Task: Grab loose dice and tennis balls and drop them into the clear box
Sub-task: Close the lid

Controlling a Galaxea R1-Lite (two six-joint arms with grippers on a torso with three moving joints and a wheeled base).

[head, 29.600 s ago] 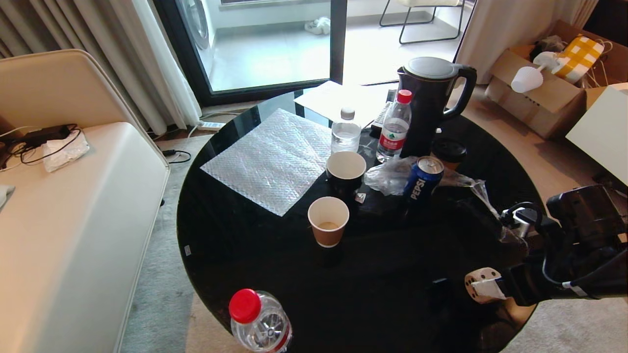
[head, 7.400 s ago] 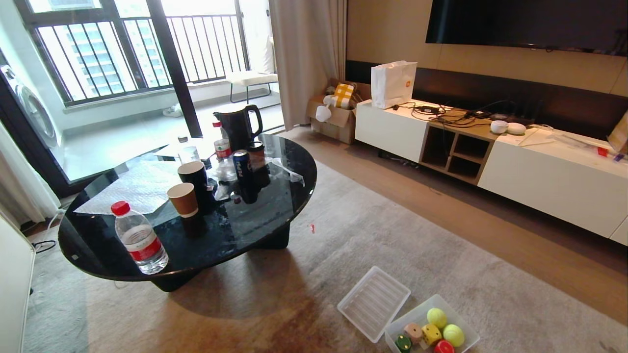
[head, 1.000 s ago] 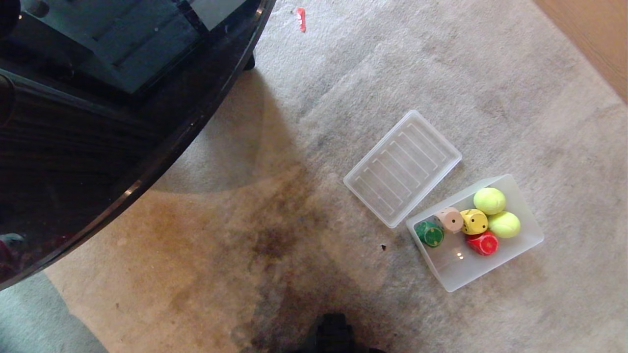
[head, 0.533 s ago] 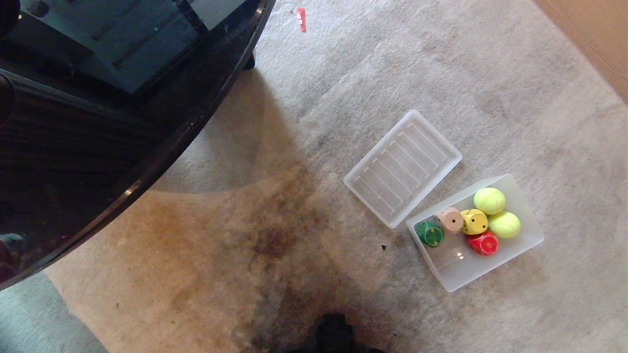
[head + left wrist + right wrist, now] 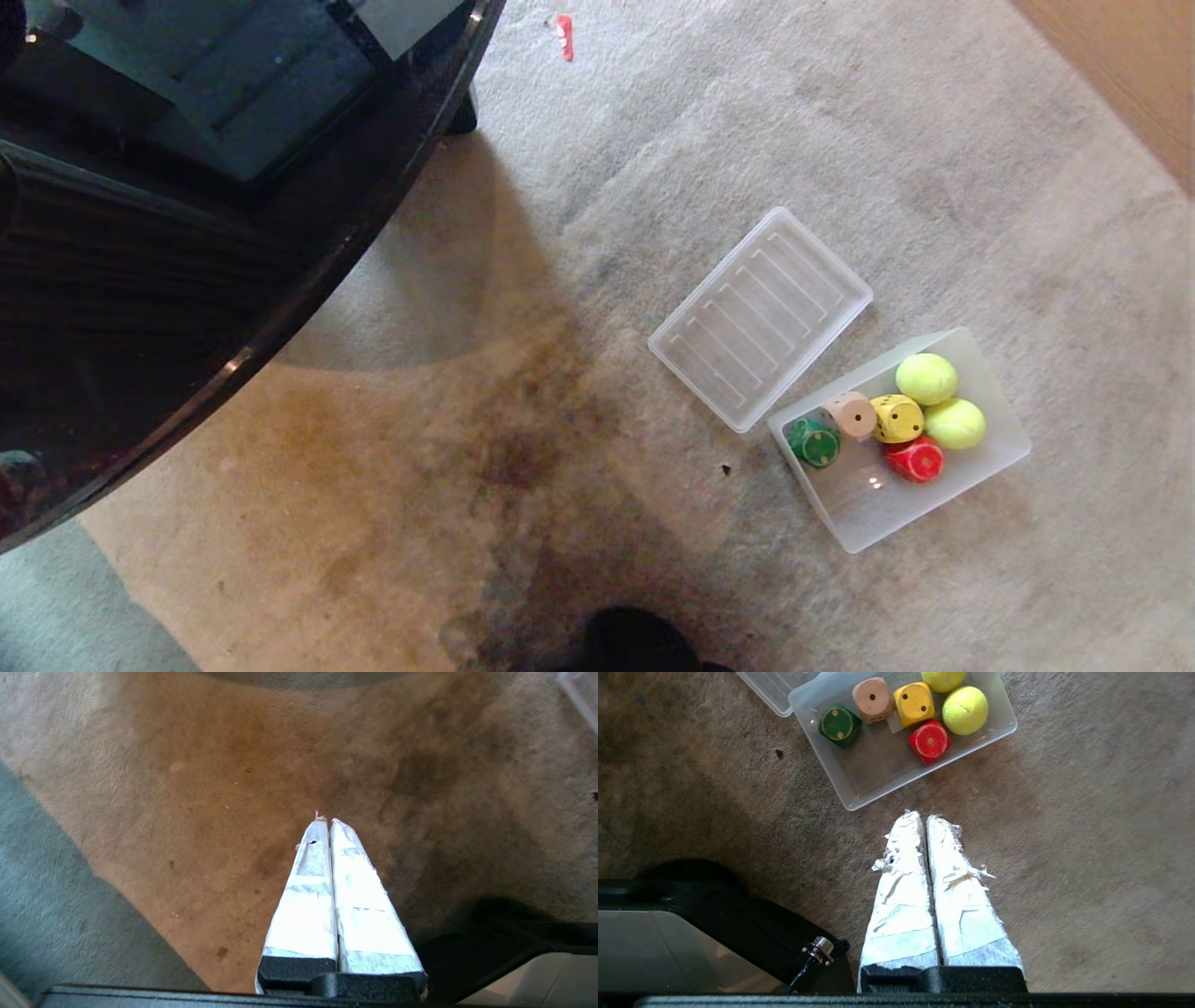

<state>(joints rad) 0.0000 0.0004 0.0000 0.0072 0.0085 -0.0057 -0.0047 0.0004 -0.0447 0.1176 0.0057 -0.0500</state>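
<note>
A: Start nearest the robot. What are the arms doing?

B: Both hang low over the rug [image 5: 467, 523], pointing down. The left gripper [image 5: 325, 820] has its taped fingers pressed together on nothing, above a brown stain. The right gripper [image 5: 923, 815] is the same, fingers together and empty, hovering just short of the box [image 5: 859, 786].

A: And the box itself?

B: It sits on the rug just past the right gripper. Inside are the green die [image 5: 840, 724], tan die [image 5: 872, 699], yellow die [image 5: 914, 703] and red die [image 5: 929, 741], with two balls [image 5: 941, 401] at the far end. I see no loose dice or balls on the rug, so the gathering looks done.

A: If one had to be lifted again, how would it handle?

B: The dice look hard and smooth with rounded edges; I'd pinch across two flat faces, since corners would likely slip. The balls look fuzzy and springy, so a squeeze across the widest part should hold well. All seem light. The box walls look thin and would probably flex.

A: Beyond that?

B: The lid [image 5: 761, 317] lies flat, beside the box's left corner, and the table [image 5: 187, 280] is farther off to the left.
</note>
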